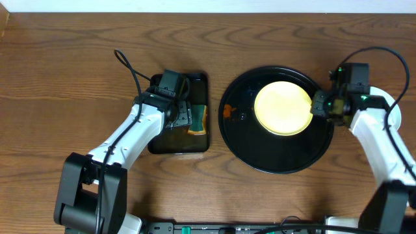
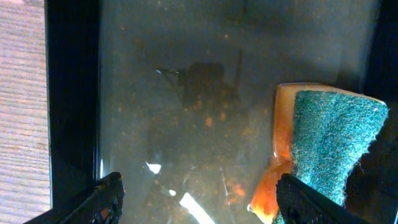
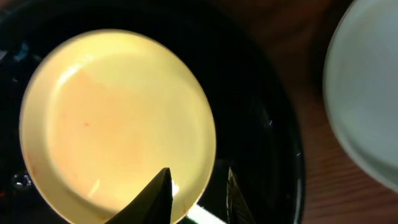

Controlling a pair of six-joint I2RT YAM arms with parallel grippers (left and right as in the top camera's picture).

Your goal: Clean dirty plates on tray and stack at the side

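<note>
The brown wood-grain counter [image 1: 65,65] carries everything. On its right half sits the large round glossy black tray [image 1: 279,159]; on its left is the smaller rectangular black tray [image 1: 179,146], which holds a shallow film of murky liquid.

The small round pale yellow plate [image 1: 283,107] lies flat on the round tray, toward its upper right. A pale round plate [image 3: 367,93] rests on the wood just beyond that tray's rim.

An orange sponge with a teal scouring face [image 2: 333,140] lies at the right side of the rectangular tray. The left gripper [image 2: 208,202] hovers over that tray with its jaws spread wide and only wet tray floor between them; one finger is just beside the sponge. The right gripper [image 3: 197,183] is at the yellow plate's rim. Its jaws are slightly parted astride the edge and do not look clamped on it.

I judge the task partway done: one plate seems set aside, while the yellow one is on the tray and carries a faint orange wash. No third plate shows in any view.

The overhead view also shows the plate set aside, though the arm partly covers it, and only the right wrist view shows the tint. Only the left wrist view shows the specks in the liquid.
</note>
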